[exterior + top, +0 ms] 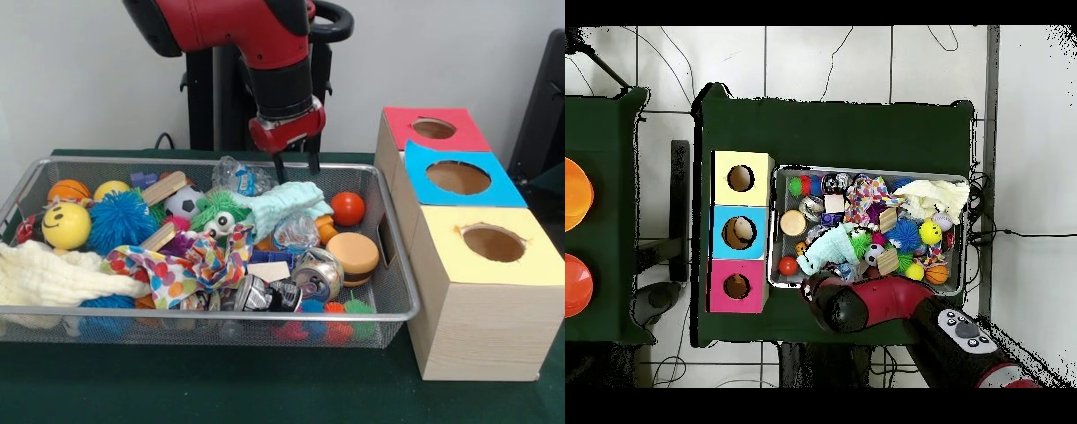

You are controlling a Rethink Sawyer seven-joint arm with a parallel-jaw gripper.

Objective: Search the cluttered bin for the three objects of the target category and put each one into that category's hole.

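wire-mesh metal bin, light wood-grain boxes with matt paper tops, soft mint cloth, glossy yellow ball, crinkly clear plastic.

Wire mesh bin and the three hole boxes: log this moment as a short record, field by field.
bin: silver wire mesh bin, heaped with toys and cloths
pincer: black two-fingered pincer open, empty, above the bin's far edge
below pincer: mint green cloth, crumpled plastic bottle
near corner: cream muslin cloth lying inside the rim
balls: yellow smiley ball, blue spiky ball, red ball
boxes: wooden boxes with red top, blue top, yellow top, beside the bin
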